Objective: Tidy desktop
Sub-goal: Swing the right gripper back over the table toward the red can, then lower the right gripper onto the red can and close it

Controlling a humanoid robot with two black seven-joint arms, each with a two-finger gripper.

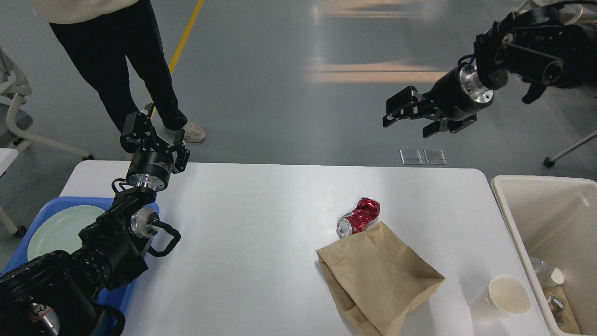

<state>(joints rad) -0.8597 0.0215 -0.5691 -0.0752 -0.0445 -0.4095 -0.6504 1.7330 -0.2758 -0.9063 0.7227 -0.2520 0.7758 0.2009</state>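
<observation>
The white desktop (261, 219) fills the middle of the head view. On it lie a crushed red can (357, 217), a flat brown paper bag (378, 277) just in front of the can, and a white paper cup (507, 294) at the front right. My left gripper (154, 133) is open and empty above the table's far left corner. My right gripper (410, 116) is open and empty, held high beyond the table's far edge, up and right of the can.
A blue tray (42, 214) holding a pale green plate (63, 228) stands at the left edge under my left arm. A cream bin (508, 205) with some trash stands at the right. A person (121, 65) stands behind the far left corner. Chairs stand on the floor.
</observation>
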